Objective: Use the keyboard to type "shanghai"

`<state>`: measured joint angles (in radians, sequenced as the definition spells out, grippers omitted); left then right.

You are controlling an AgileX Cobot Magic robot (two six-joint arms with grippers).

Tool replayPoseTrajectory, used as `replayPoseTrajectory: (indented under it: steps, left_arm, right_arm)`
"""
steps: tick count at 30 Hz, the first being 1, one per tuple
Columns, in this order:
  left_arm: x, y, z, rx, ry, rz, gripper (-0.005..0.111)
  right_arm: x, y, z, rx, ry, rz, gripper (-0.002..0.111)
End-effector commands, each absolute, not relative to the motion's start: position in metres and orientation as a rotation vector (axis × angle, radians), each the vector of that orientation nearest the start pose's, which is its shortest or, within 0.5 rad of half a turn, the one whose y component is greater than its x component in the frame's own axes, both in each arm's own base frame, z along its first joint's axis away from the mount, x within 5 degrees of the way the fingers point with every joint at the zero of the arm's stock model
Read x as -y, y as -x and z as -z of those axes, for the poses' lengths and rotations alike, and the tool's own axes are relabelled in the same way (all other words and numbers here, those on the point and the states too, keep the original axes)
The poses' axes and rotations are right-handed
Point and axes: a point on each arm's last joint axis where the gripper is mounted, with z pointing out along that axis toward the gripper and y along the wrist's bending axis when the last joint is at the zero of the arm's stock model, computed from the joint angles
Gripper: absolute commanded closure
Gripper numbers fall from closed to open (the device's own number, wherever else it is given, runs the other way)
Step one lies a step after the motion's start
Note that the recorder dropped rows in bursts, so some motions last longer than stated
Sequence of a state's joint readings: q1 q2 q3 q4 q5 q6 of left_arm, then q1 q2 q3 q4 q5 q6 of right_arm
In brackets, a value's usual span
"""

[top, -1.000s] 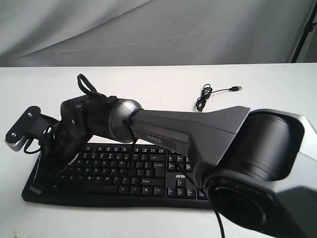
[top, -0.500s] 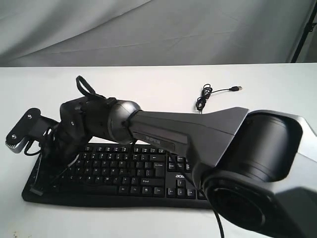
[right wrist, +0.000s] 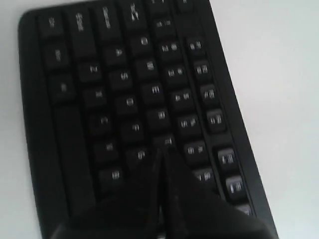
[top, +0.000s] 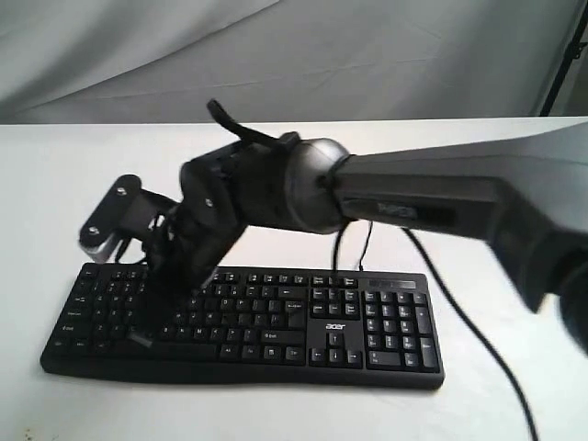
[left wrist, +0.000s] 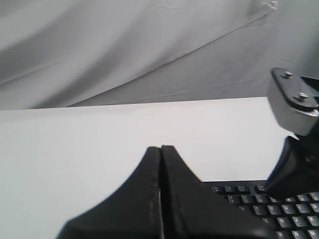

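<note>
2 arms make up this rig, but only 1 shows in the exterior view. The grey right arm reaches across to the left half of the wide, flat black keyboard [top: 276, 317] with white key legends, which lies at the near edge of the white table [top: 478, 175]. Its black right gripper [top: 140, 338] points down at the left letter block, tip low over the keys. We cannot tell from here whether it touches 1.

In the left wrist view, the black left gripper [left wrist: 160, 149] has its 2 fingers pressed together with nothing between them. It hangs above bare table, with a corner of the keyboard [left wrist: 259, 209] close by. The right arm's silver wrist bracket [left wrist: 294, 102] shows beside that corner.

In the right wrist view, the right gripper [right wrist: 162, 152] is likewise closed to a single point and holds nothing. Its tip sits over the keyboard [right wrist: 99, 74] around what look like the T and G keys. The legends are blurred, so we cannot name the key for sure or confirm contact.

We judge the right arm to be between presses, or lining up for 1. The next move calls for centring the closed tip on the wanted letter of "shanghai" and pushing straight down, clear of neighbouring keys.
</note>
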<state>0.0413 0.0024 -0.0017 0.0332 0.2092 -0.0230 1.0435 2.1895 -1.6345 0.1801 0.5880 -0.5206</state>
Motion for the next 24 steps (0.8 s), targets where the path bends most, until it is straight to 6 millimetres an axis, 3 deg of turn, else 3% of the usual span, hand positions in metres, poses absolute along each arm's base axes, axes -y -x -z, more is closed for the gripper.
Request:
replayPoseTrajectory:
  steps: [1, 5, 24]
  left_arm:
    - [-0.003, -0.056, -0.195, -1.682, 0.029, -0.036, 0.107]
    - [-0.003, -0.056, -0.195, -1.682, 0.029, -0.036, 0.107]
    - [-0.003, -0.056, -0.195, -1.682, 0.029, -0.036, 0.107]
  right_arm:
    - [-0.381, -0.218, -0.171, -1.972, 1.673, -0.361, 0.108]
    - [-0.376, -0.214, -0.174, -1.989, 1.62, -0.398, 0.108]
    - [-0.384, -0.214, -0.133, -2.063, 1.646, -0.427, 0.108]
